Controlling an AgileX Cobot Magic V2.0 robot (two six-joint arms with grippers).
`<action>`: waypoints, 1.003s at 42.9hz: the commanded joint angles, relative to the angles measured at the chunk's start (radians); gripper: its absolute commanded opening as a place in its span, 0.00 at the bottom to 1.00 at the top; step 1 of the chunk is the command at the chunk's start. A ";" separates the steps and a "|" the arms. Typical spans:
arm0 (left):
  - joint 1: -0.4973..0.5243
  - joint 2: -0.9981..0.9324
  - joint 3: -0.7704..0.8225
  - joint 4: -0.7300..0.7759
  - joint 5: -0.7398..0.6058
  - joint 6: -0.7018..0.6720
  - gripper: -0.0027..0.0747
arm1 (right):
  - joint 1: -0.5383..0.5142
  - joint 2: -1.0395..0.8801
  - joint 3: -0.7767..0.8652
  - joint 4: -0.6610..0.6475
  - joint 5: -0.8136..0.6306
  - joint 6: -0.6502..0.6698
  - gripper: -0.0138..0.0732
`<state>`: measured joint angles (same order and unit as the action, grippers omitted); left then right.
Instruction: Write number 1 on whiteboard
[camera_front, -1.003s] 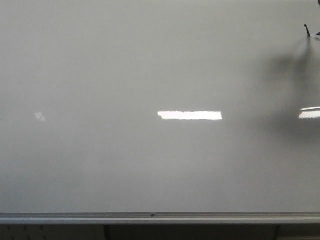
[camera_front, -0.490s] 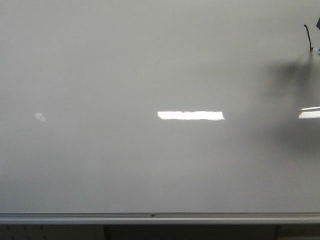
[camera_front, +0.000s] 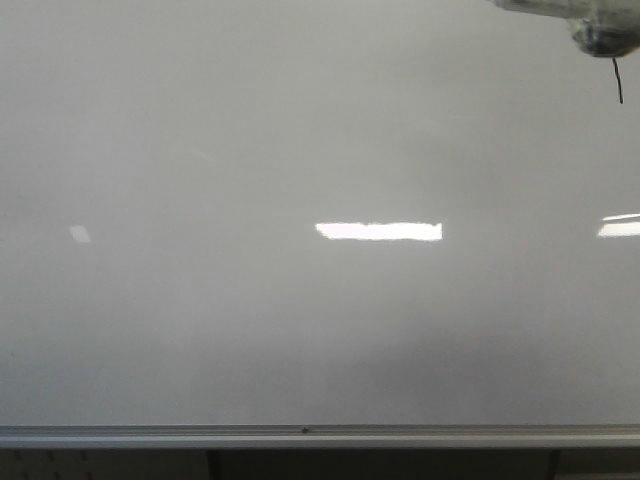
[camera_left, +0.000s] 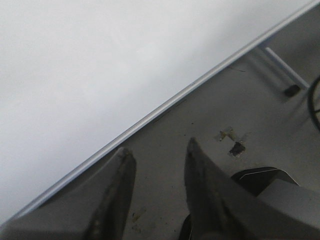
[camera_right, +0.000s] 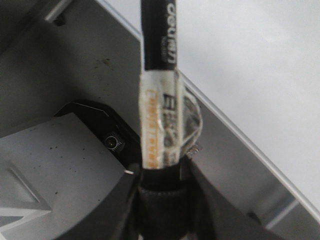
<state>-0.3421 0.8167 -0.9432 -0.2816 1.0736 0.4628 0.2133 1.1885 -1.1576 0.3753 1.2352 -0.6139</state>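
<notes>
The number 1 (camera_front: 618, 81) stands near the whiteboard's (camera_front: 300, 150) upper right corner; the right hand (camera_right: 161, 192) grips a black marker (camera_right: 159, 40), the left hand (camera_left: 156, 170) is open.

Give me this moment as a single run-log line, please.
right gripper: shut on marker | left gripper: open, idle | number 1: stroke at whiteboard top right

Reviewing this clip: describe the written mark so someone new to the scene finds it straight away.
Start with the large glossy white-grey whiteboard that fills the front view, and go to its upper right corner. There, just below a blurred grey object, is the number 1, a short thin black nearly vertical marker stroke. Unlike the bright white rectangular reflections lower down, it is dark and upright.
</notes>
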 joint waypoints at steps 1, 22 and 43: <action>-0.077 0.026 -0.066 -0.047 -0.036 0.045 0.35 | 0.061 -0.023 -0.012 0.094 0.078 -0.115 0.07; -0.506 0.364 -0.349 0.065 0.070 0.122 0.62 | 0.300 -0.023 0.013 0.119 0.078 -0.218 0.07; -0.597 0.599 -0.546 0.096 0.089 0.197 0.62 | 0.300 -0.023 0.013 0.119 0.078 -0.218 0.07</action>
<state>-0.9317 1.4259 -1.4481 -0.1701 1.1988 0.6505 0.5109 1.1885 -1.1214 0.4528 1.2368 -0.8240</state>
